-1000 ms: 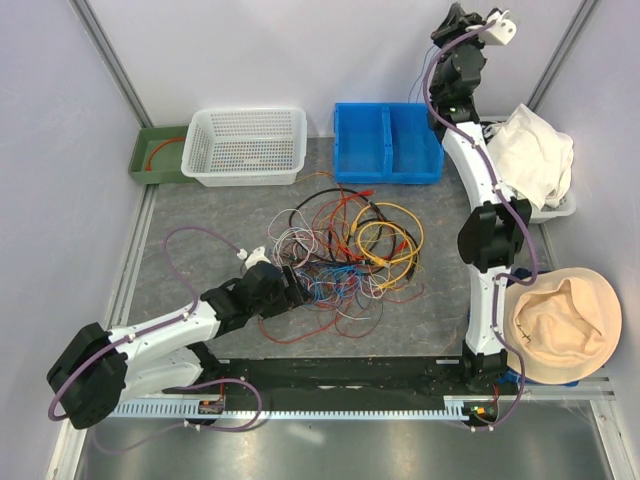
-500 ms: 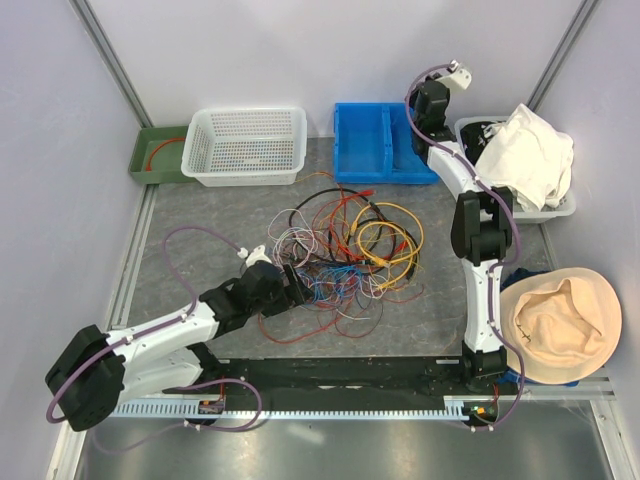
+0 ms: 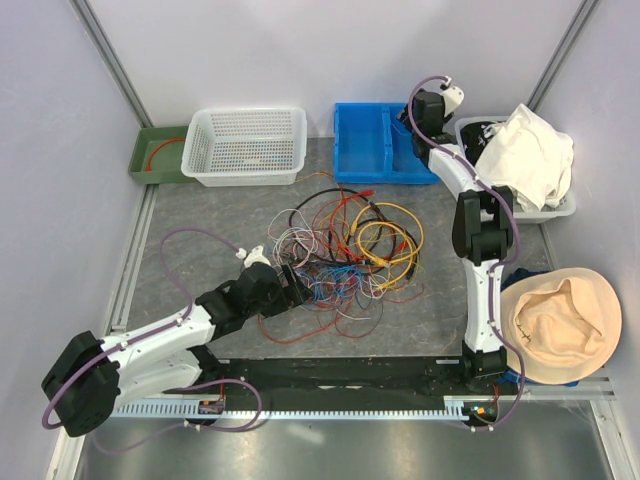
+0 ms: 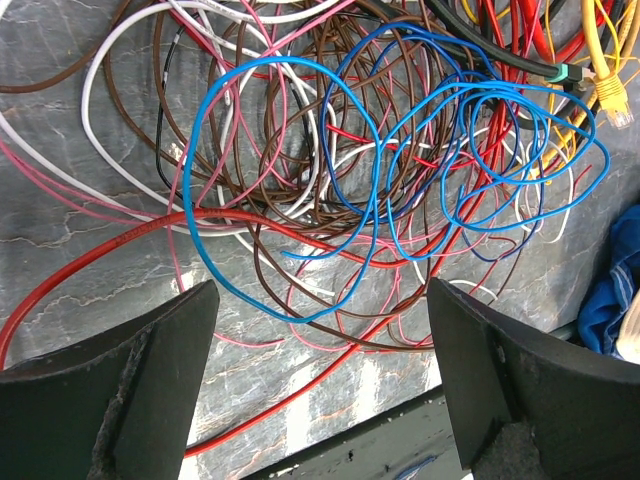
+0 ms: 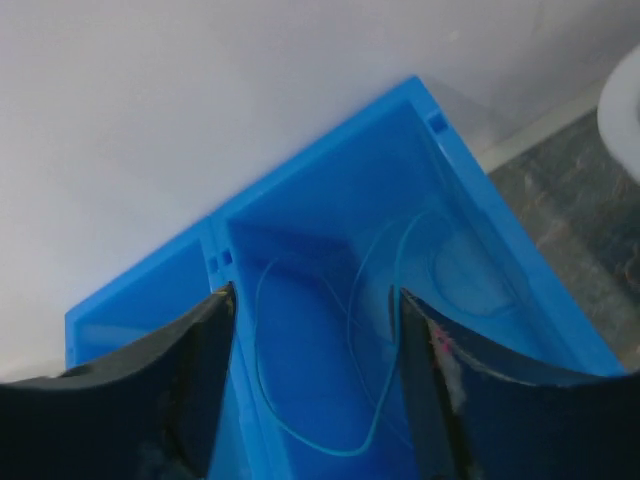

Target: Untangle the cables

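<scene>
Cables (image 3: 345, 250) are lying in one tangled heap mid-table, blue, brown, red and white loops crossing over one another. Left gripper (image 4: 320, 335) is hovering just over the heap's near-left edge, claw spread wide, pinching nothing. Right gripper (image 5: 315, 330) is pointing into the blue bin (image 3: 360, 152) at the far edge, claw spread, nothing between the fingers; a teal wire (image 5: 340, 452) is lying loose in that compartment. White basket (image 3: 245, 145), green tray (image 3: 150, 158), white cloth (image 3: 530, 150) and hat (image 3: 560, 325) are sitting around the perimeter.

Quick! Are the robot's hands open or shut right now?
Left hand: open, empty, at the cables.
Right hand: open, empty, over the blue bin.
</scene>
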